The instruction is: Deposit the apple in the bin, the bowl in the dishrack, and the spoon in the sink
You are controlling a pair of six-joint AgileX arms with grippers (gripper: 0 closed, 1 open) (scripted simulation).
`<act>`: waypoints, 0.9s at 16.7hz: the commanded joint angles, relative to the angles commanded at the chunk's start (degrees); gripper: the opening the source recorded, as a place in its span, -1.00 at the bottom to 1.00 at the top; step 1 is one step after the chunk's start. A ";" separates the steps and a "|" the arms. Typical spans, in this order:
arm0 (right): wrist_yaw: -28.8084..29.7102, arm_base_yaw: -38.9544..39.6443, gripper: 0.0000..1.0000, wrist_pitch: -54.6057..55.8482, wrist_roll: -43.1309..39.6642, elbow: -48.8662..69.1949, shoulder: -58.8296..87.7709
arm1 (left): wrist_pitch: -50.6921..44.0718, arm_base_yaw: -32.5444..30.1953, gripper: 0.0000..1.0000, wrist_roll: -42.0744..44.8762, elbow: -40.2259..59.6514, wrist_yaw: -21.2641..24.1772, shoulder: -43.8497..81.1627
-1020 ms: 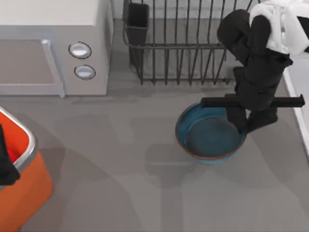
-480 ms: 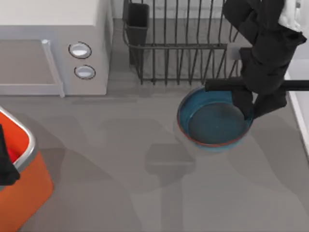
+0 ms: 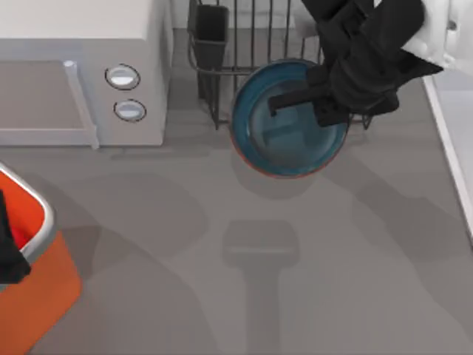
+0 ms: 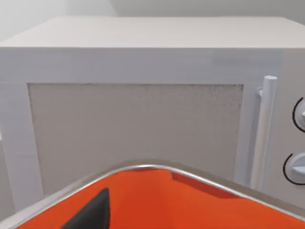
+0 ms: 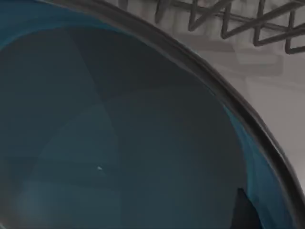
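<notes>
The blue bowl [image 3: 277, 140] with its reddish-brown rim hangs tilted in the air, overlapping the front edge of the dark wire dishrack [image 3: 244, 44]. My right gripper [image 3: 330, 111] is shut on the bowl's right rim. The right wrist view looks into the bowl's inside [image 5: 119, 143], with the dishrack's bars [image 5: 228, 24] just beyond its rim. My left gripper [image 3: 9, 255] is parked over the orange bin [image 3: 37, 281] at the table's left edge, and the bin's silver rim [image 4: 143, 168] crosses the left wrist view. The apple and the spoon are out of view.
A white microwave [image 3: 74, 66] with two round knobs stands at the back left, left of the dishrack's black cutlery cup [image 3: 211, 29]. The pale rim of the sink [image 3: 451, 140] runs along the right edge. Bare grey table lies between the bin and the sink.
My right gripper has lifted the bowl off the table and carried it back and to the left, up to the dishrack's front edge. The left arm has stayed still.
</notes>
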 joint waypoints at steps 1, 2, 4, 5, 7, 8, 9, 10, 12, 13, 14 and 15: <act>3.44 1.93 -1.00 3.78 -1.42 -0.68 -1.50 | 0.00 0.00 1.00 0.00 0.00 0.00 0.00; 7.00 3.92 -1.00 7.76 -2.93 -1.47 -3.08 | 0.00 0.00 1.00 0.00 0.00 0.00 0.00; 14.37 8.02 -1.00 16.43 -6.09 -3.19 -6.40 | 0.00 0.00 1.00 0.00 0.00 0.00 0.00; 18.13 10.08 -1.00 21.11 -7.70 -4.06 -8.14 | 0.00 0.00 1.00 0.00 0.00 0.00 0.00; 25.57 14.05 -1.00 30.63 -10.81 -5.73 -11.78 | 0.00 0.00 1.00 0.00 0.00 0.00 0.00; 29.10 15.91 -1.00 35.14 -12.27 -6.50 -13.63 | 0.00 0.00 1.00 0.00 0.00 0.00 0.00; 32.41 17.65 -1.00 39.26 -13.63 -7.21 -15.44 | 0.00 0.00 1.00 0.00 0.00 0.00 0.00; 35.43 19.25 -1.00 42.82 -14.87 -7.83 -17.14 | 0.00 0.00 1.00 0.00 0.00 0.00 0.00; 40.25 21.82 -1.00 48.04 -16.84 -8.80 -19.91 | 0.00 0.00 1.00 0.00 0.00 0.00 0.00; 41.91 22.74 -1.00 49.76 -17.54 -9.15 -20.92 | 0.00 0.00 1.00 0.00 0.00 0.00 0.00; 43.00 23.36 -1.00 50.89 -18.02 -9.39 -21.61 | 0.00 0.00 1.00 0.00 0.00 0.00 0.00; 43.49 23.65 -1.00 51.40 -18.24 -9.51 -21.94 | 0.00 0.00 1.00 0.00 0.00 0.00 0.00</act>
